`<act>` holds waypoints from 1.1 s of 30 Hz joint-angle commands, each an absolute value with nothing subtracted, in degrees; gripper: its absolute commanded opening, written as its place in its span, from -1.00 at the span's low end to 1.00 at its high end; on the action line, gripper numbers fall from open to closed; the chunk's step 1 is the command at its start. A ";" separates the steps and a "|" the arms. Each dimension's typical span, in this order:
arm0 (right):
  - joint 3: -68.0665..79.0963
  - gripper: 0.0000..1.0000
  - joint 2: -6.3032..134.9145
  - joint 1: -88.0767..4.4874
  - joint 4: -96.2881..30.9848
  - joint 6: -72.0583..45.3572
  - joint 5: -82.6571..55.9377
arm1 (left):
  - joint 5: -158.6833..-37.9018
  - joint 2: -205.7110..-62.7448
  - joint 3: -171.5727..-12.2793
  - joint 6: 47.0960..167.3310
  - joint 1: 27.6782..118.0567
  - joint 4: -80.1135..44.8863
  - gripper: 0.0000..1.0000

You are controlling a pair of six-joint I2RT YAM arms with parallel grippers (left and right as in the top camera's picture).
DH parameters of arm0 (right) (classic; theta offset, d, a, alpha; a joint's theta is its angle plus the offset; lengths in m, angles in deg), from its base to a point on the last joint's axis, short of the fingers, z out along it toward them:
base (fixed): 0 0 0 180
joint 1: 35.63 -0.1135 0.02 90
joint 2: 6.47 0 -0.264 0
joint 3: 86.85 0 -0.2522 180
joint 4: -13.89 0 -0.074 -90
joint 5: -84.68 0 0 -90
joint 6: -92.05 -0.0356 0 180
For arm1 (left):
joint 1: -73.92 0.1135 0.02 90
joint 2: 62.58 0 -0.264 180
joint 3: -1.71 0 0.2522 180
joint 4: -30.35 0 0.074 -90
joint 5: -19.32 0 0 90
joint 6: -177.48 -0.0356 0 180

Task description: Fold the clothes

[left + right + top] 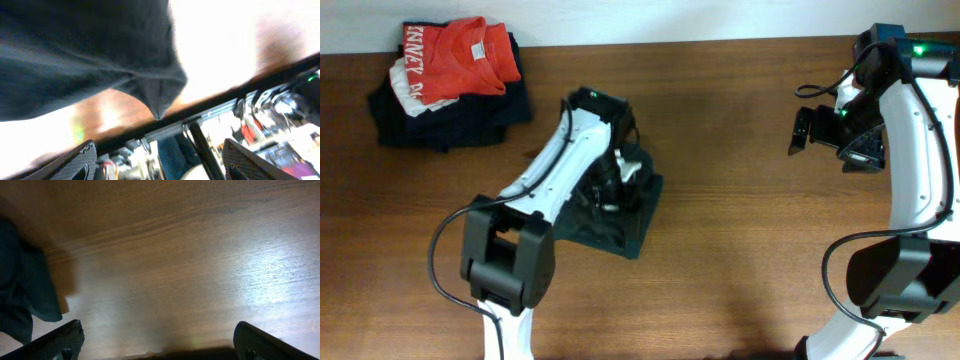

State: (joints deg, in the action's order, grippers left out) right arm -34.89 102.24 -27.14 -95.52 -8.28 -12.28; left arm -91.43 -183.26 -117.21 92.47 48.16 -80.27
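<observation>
Left arm [555,165] and right arm [920,150] had white link shells and black joint housings, the bulkiest toward the table's [720,250] near edge. A black cable [442,240] looped beside each base. A green lamp [918,48] glowed on the right arm. The left gripper [158,150] and right gripper [157,332] bore fingers [260,340] of black carbon weave.

Overhead straight down; wrist views close, sharing black shirt [630,235].

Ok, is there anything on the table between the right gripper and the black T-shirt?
Nothing visible does. Only bare wooden table lies between the right gripper and the black T-shirt. The left arm reaches over the shirt from the other side, not across that path.
</observation>
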 commanded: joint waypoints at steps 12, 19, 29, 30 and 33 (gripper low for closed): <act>-35.15 0.97 102.00 -27.05 -95.24 -8.28 -12.65 | -101.61 -189.45 -123.86 86.33 69.10 -71.00 0.84; -35.15 0.97 102.00 -27.05 -95.41 -8.28 -14.14 | -100.11 -194.50 -123.82 86.33 65.71 -66.72 0.78; -35.15 0.97 102.00 -27.05 -95.50 -8.35 -14.75 | -100.26 -193.84 -133.10 85.24 59.85 -73.93 -0.99; -35.15 0.97 102.00 -27.05 -95.50 -8.32 -15.29 | -100.26 -193.84 -133.13 85.26 58.50 -73.93 -0.99; -35.15 0.98 102.00 -27.12 -95.70 -8.50 -15.69 | -100.24 -194.15 -132.06 85.26 54.26 -72.40 -0.97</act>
